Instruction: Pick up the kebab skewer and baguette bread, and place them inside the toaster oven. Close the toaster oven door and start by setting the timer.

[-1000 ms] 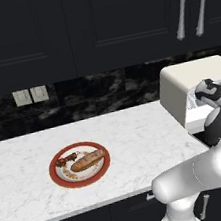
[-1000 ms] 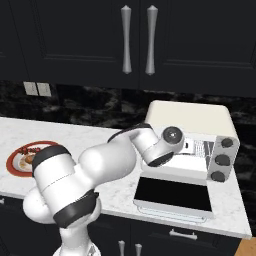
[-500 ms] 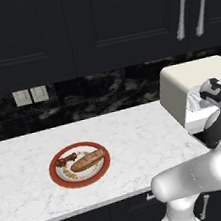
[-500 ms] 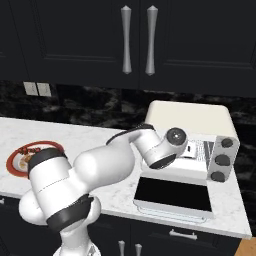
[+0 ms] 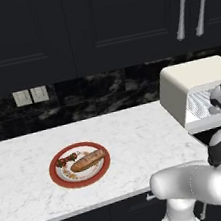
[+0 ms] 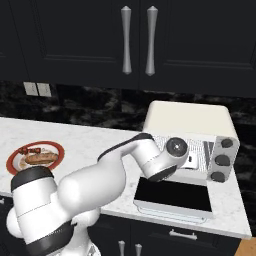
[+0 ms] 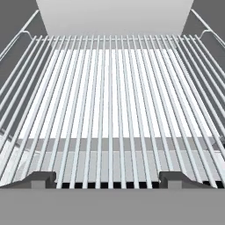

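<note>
- Toaster oven (image 6: pixel 187 117) standing at the right end of the white marble counter (image 5: pixel 132 139), cream-white, rounded on top, three dark knobs (image 6: pixel 221 160) down its right front.
- Toaster oven door (image 6: pixel 172 195) dropped flat and open, dark glass facing up, stopping short of the counter edge.
- Gripper (image 7: pixel 107 179) pointed into the oven mouth, just above the wire rack (image 7: pixel 110 110); fingertips (image 7: pixel 41 178) set wide apart, nothing between them.
- Wrist and hand (image 6: pixel 170 155) seen in the right base view at the oven opening, over the open door.
- Baguette bread (image 5: pixel 88 160) lying on a red-rimmed plate (image 5: pixel 56 178), toward the left of the counter, well apart from the oven.
- Kebab skewer (image 5: pixel 66 160) on the same plate, just beside the loaf on the side toward the wall; red and dark chunks visible.
- Rack bare, pale back wall (image 7: pixel 114 17) behind it.
- Black cabinets above with silver bar handles (image 6: pixel 137 40); two light outlets (image 5: pixel 31 96) on the dark backsplash.
</note>
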Robot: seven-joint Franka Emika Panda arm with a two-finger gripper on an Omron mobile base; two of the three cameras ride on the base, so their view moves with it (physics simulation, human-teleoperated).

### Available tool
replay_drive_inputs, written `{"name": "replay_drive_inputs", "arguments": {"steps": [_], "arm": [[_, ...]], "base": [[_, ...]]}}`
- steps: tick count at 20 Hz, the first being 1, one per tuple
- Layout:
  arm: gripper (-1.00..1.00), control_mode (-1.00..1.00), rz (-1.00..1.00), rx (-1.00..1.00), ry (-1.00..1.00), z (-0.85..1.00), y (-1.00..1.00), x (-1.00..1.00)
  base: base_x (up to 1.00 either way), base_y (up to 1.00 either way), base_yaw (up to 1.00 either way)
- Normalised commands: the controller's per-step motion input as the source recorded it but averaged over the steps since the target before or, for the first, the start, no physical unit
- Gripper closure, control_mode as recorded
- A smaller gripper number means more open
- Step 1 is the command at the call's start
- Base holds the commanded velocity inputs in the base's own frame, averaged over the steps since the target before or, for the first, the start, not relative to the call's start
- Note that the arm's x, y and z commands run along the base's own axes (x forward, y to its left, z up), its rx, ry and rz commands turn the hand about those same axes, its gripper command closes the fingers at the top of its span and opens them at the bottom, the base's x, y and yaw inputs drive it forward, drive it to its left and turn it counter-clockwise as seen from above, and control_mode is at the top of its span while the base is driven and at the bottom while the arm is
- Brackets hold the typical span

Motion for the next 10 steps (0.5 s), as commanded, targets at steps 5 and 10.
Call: {"name": "replay_drive_inputs", "arguments": {"steps": [5, 10], "arm": [[-1.00, -1.00, 0.00, 0.00, 0.03, -0.86, 0.00, -0.87], [-1.00, -1.00, 0.00, 0.00, 0.11, -0.72, -0.01, -0.82]], "base": [[0.00, 0.00, 0.00], [0.00, 0.00, 0.00]]}}
